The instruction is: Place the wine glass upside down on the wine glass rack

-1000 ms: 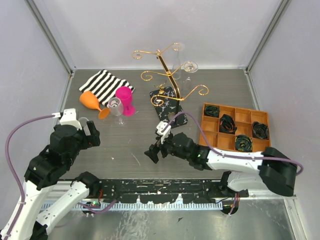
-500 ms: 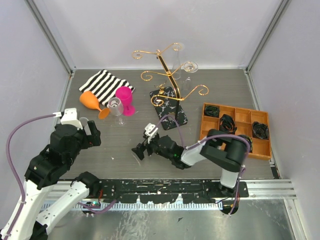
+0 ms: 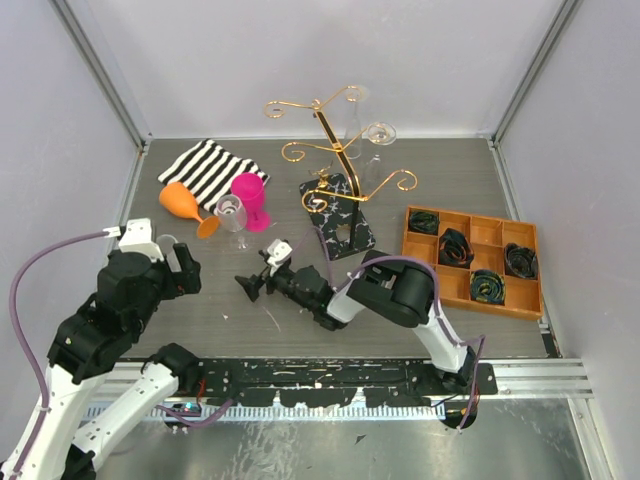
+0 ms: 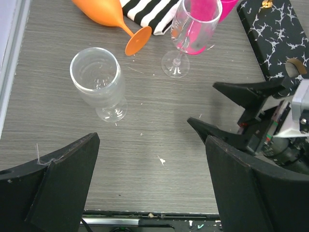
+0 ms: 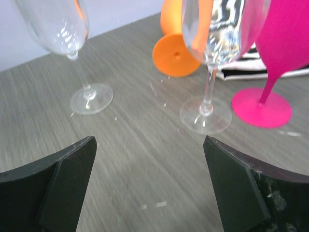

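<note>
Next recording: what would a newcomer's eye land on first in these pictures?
The tall gold wine glass rack with curled arms stands out at the far middle. Left of it, a bright pink glass stands upright and an orange glass lies on its side by a striped cloth. The right gripper, jaws open, stretches low toward the clear wine glass beside the pink one.

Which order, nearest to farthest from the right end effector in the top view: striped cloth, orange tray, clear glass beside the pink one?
From the right end effector:
1. Clear glass, just beyond it, slightly left.
2. Striped cloth, far-left corner.
3. Orange tray, across on the right side.
</note>
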`<state>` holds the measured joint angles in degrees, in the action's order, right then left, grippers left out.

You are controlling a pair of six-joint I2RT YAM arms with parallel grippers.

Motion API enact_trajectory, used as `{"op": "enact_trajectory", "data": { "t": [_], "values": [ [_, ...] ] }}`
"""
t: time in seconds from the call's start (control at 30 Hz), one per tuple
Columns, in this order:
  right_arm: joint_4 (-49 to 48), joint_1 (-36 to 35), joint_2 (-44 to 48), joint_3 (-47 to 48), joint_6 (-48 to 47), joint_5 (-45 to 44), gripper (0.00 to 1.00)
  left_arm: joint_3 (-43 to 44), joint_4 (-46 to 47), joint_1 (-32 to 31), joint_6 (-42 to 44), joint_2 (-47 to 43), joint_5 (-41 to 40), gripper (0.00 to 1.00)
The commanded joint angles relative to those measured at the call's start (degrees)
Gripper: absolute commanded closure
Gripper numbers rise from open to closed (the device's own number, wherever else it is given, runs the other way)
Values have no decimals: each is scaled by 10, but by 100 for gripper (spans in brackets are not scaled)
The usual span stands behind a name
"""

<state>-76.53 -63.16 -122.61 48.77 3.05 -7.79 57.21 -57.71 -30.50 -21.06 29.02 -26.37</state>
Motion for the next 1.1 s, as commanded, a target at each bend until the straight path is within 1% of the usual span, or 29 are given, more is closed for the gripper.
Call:
{"op": "enact_trajectory", "data": {
  "t": [0.0,0.37,0.47,0.53,0.73,1.07],
  "values": [
    [-31,3,-28,68,-35,-35,2,-4,18,3,7,3,8,2],
    [74,37,-100,215,-16,-41,4,-5,18,3,8,3,9,2],
    [95,48,-114,241,18,-41,6,-5,19,3,8,3,8,2],
    [108,54,-120,255,38,-41,7,-5,19,3,7,5,9,2],
    [139,62,-131,290,60,-41,8,-6,19,3,8,7,11,2],
    [141,66,-147,318,75,-26,11,-6,20,3,8,4,11,2]
  ]
}}
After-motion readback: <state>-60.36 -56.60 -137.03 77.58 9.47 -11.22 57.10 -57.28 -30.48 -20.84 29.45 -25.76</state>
